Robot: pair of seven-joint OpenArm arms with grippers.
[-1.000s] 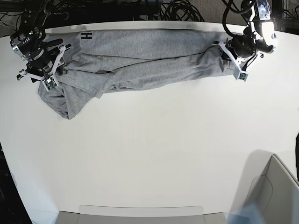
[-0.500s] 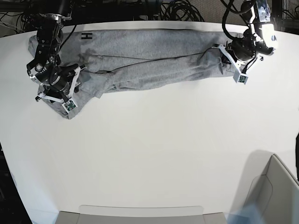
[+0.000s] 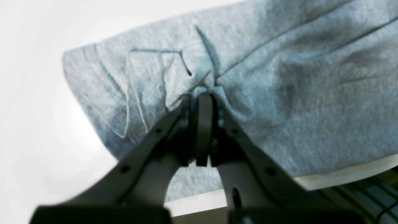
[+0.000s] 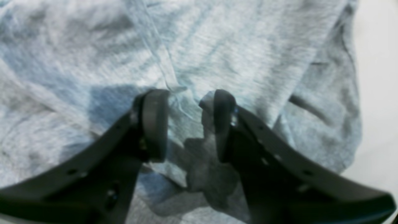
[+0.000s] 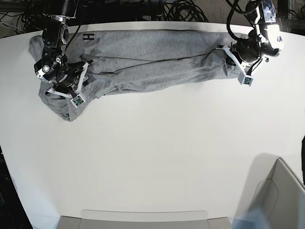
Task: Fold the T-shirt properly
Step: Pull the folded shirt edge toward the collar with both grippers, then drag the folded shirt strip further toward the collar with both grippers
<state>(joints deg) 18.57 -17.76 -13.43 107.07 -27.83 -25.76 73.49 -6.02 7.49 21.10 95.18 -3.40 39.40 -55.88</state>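
The heather-grey T-shirt (image 5: 143, 57) lies bunched in a long band along the table's far edge, with a black letter "H" (image 5: 88, 36) showing near its left end. My left gripper (image 5: 233, 59) is at the shirt's right end. In the left wrist view it (image 3: 203, 101) is shut on a pinched fold of the T-shirt (image 3: 279, 77). My right gripper (image 5: 70, 88) is over the crumpled left end. In the right wrist view it (image 4: 188, 107) is open, its fingertips (image 4: 154, 118) resting on the cloth (image 4: 217, 46) with nothing between them.
The white table (image 5: 157, 152) stretches toward the near side. A grey box (image 5: 281, 195) stands at the near right corner and a flat tray (image 5: 143, 217) at the near edge. Black cables (image 5: 181, 9) lie behind the far table edge.
My right gripper moved from the shirt's far-left corner toward the near side, then slightly back and right over the crumpled end. The far-left sleeve now lies uncovered. The left gripper barely moved.
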